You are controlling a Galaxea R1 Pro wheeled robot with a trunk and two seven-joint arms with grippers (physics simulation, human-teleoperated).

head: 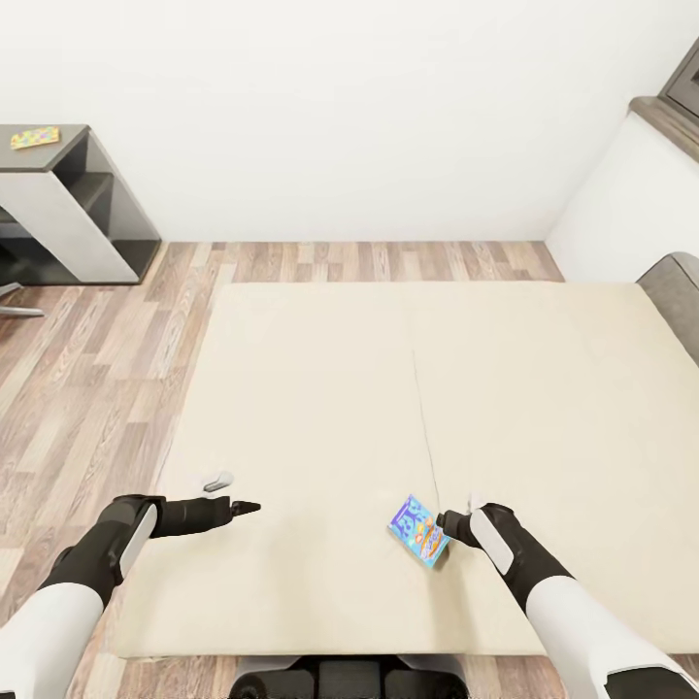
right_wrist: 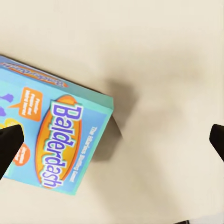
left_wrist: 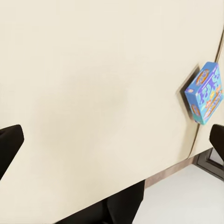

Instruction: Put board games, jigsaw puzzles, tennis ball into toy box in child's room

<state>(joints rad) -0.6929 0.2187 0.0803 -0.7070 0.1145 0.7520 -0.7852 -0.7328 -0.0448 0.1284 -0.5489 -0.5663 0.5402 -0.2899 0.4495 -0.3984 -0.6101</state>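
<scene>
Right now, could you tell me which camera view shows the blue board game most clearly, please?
The right wrist view: the blue board game looms large there, its "Balderdash" title legible, lying on the bed. The head view shows it small, just beside the right pincer. The left wrist view shows it small and farther off.

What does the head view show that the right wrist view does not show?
Head view alone: the wood floor, the desk with a jigsaw puzzle on it, both arms, the left gripper. Right wrist view alone: the word Balderdash printed on the blue board game. Both: that game lying on the cream bed, beside the right gripper.
</scene>
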